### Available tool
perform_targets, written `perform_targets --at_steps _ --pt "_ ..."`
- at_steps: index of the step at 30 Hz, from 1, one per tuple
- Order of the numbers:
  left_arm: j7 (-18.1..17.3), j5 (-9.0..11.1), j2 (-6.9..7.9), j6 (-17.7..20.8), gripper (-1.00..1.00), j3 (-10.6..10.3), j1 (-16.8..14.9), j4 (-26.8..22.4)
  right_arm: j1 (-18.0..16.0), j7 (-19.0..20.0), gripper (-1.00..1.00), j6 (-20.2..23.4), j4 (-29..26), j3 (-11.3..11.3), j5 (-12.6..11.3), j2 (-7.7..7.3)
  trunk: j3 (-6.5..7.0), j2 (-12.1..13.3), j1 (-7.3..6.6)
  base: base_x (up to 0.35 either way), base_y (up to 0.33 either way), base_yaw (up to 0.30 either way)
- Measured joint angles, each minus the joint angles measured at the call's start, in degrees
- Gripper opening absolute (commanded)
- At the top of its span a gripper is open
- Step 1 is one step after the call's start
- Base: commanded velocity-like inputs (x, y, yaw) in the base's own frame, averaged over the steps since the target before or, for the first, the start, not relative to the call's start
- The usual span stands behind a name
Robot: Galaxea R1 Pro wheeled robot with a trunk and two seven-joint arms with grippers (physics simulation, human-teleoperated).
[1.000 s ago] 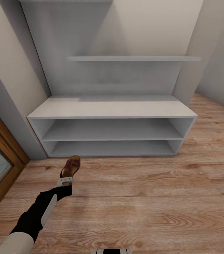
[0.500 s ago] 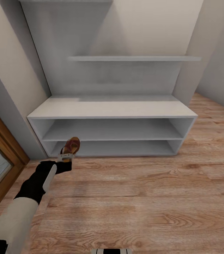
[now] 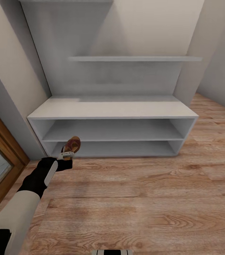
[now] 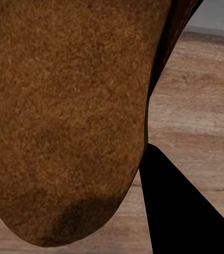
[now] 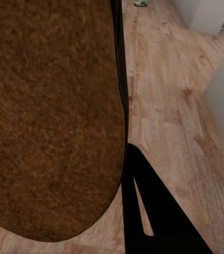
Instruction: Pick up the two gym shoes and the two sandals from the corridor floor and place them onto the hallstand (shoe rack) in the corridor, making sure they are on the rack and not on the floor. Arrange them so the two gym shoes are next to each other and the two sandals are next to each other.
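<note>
Hallstand dead ahead, bench and both open shelves bare. Corridor floor in front of it. Camera unchanged vs the earlier frames. Left arm has pushed forward: a second ago its sandal was over the planks short of the rack, now it sits at the left end of the bottom shelf opening, barely shifted in the last half second. Left gripper clamped on that sandal. Right wrist view: second sandal sole fills the lens, right gripper gripping it. Tiny gym shoe far down the corridor.

pale hallstand stands on wood-plank floor — shelves bare.
</note>
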Motion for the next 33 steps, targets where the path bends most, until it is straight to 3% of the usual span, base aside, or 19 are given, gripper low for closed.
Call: perform_targets --at_steps 12,21,33 --pt "-0.19 -0.03 -0.05 -0.24 -1.0 -0.15 -0.08 0.71 -0.02 0.0 -1.0 -0.05 -0.02 0.0 0.02 0.0 0.0 0.0 -0.02 0.039 0.0 0.0" --pt "-0.21 -0.07 -0.04 -2.07 -1.0 -0.09 -0.09 4.55 -0.01 0.0 -1.0 -0.06 -0.07 0.0 0.03 0.04 0.0 0.0 -0.03 0.303 0.0 0.0" --pt "-0.21 -0.13 0.03 -2.72 -1.0 0.0 -0.09 5.05 -0.01 -0.01 -1.0 -0.05 -0.05 0.0 0.04 0.09 0.0 0.0 -0.04 0.341 0.001 0.0"
